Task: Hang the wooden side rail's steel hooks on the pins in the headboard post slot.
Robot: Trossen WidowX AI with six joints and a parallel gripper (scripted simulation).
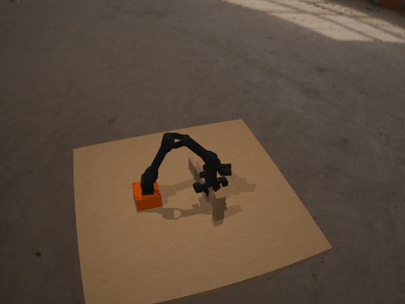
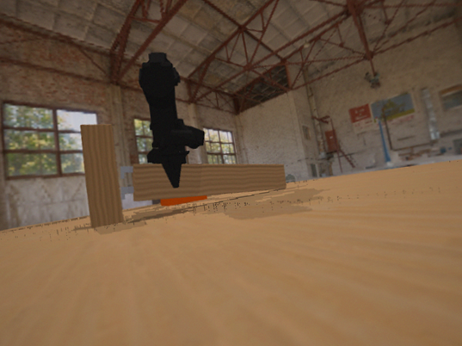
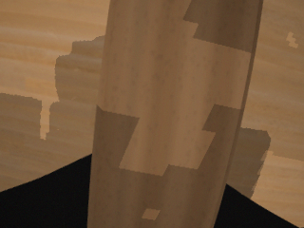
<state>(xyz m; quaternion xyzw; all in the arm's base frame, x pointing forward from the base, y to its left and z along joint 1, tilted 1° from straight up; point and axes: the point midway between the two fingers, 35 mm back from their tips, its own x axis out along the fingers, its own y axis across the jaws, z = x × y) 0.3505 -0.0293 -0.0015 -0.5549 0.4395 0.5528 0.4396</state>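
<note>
The wooden side rail (image 1: 192, 165) (image 2: 236, 177) (image 3: 166, 95) slopes in the exterior view, its hook end raised off the table and its far end low, seemingly on the table. The headboard post (image 1: 218, 208) (image 2: 102, 176) stands upright at its raised end. Two pale grey hooks, the upper one (image 2: 125, 171) and the lower one (image 2: 127, 190), show in the narrow gap between rail and post. Their tips, the slot and the pins are hidden. My gripper (image 1: 211, 190) (image 2: 175, 185) (image 3: 146, 163) points down and is shut on the rail, nearer the hook end.
The orange arm base (image 1: 149, 201) (image 2: 184, 199) stands on the wooden table top (image 1: 130, 255) (image 2: 239, 286), on the left in the top view and behind the rail in the exterior view. The table's edges drop to a grey floor.
</note>
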